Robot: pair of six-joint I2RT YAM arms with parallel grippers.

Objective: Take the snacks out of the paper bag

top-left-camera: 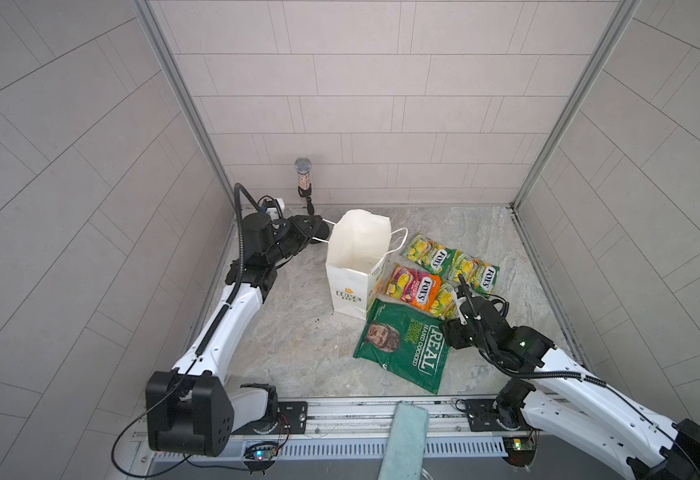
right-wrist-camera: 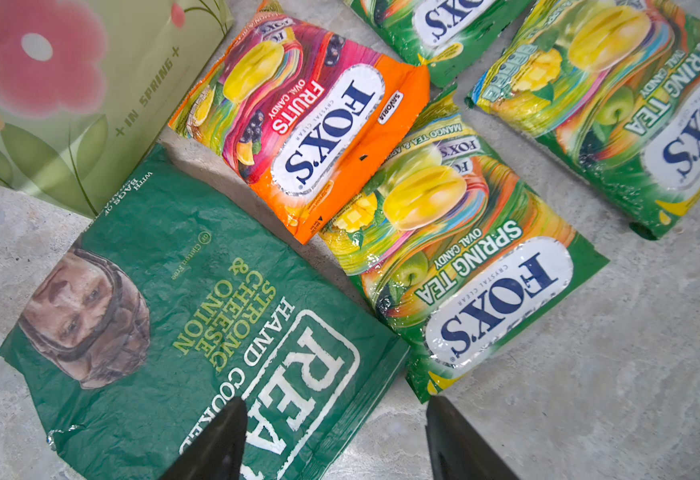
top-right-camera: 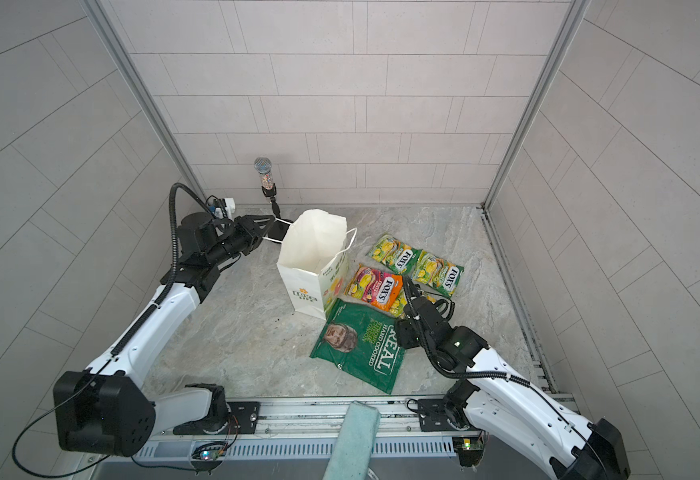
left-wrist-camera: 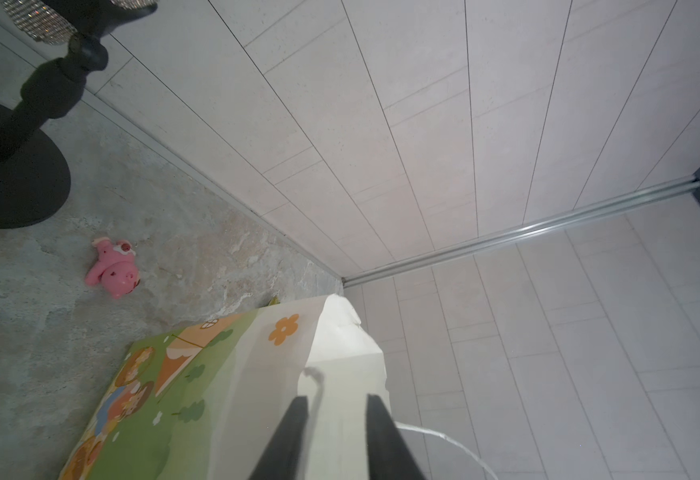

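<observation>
The white paper bag [top-left-camera: 356, 237] [top-right-camera: 310, 245] stands upright and open in mid-table, and I see no packet inside it. My left gripper [top-left-camera: 323, 230] [left-wrist-camera: 335, 401] is at the bag's far-left rim, open, with the cord handle [left-wrist-camera: 317, 382] lying along one finger. The snacks lie flat to the right of the bag. They are three green-yellow FOX'S packets [right-wrist-camera: 464, 266] [top-left-camera: 427, 253] [top-left-camera: 475, 272], a pink-orange FOX'S packet [right-wrist-camera: 306, 120] [top-left-camera: 414, 286] and the dark green REAL crisp bag [right-wrist-camera: 198, 316] [top-left-camera: 402, 345]. My right gripper [top-left-camera: 458, 291] [right-wrist-camera: 333, 403] hovers open above them, holding nothing.
A glittery microphone [top-left-camera: 303, 174] on a black round stand [left-wrist-camera: 7, 174] is in the back-left corner. A tiny pink toy [left-wrist-camera: 113, 266] lies behind the bag. A teal cloth [top-left-camera: 406, 432] hangs over the front rail. Tiled walls close off three sides.
</observation>
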